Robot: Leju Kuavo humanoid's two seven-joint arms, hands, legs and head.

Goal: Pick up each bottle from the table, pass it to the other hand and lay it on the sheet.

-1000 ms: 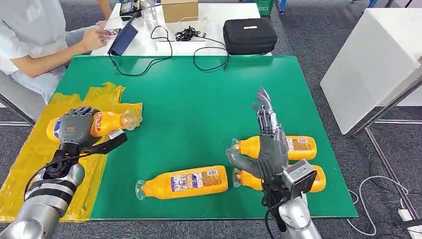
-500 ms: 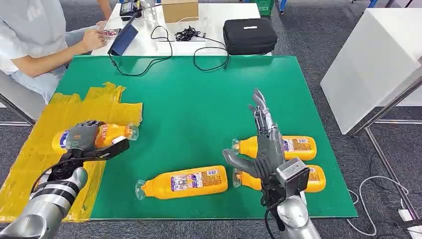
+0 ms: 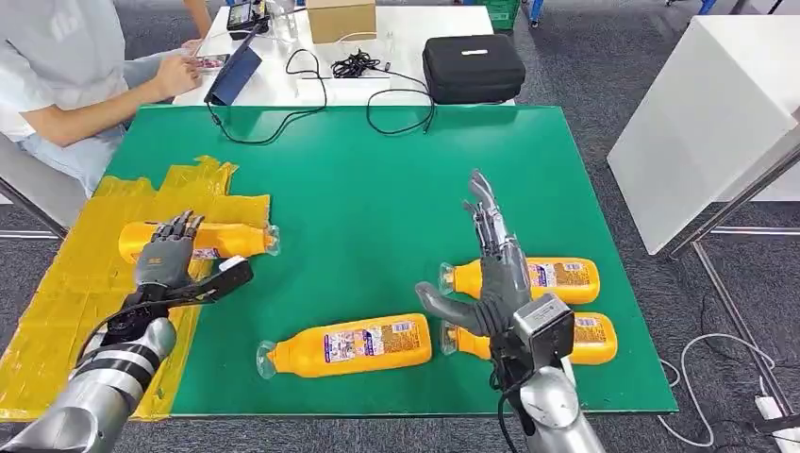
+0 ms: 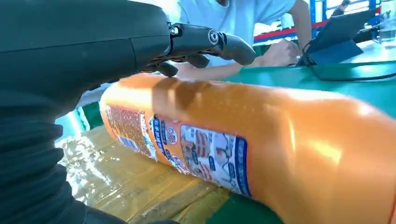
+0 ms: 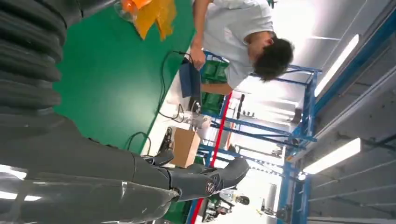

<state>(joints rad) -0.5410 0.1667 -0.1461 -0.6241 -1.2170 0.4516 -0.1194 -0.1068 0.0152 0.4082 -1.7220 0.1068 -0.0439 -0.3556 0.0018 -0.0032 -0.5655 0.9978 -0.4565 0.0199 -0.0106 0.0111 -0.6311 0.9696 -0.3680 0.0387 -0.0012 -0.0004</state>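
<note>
Since its delivery is judged complete, one bottle [image 3: 198, 240] lies flat on the yellow sheet [image 3: 57, 311], left hand [image 3: 165, 257] spread above it, gripping nothing. Three bottles [image 3: 347, 344] wait on green table [image 3: 358, 189]; right hand [image 3: 495, 269] empty, fingers extended.

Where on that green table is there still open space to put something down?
The middle and far half of the green mat are bare, between the yellow sheet and the cables. The near right is crowded: three orange bottles around the right hand.
</note>
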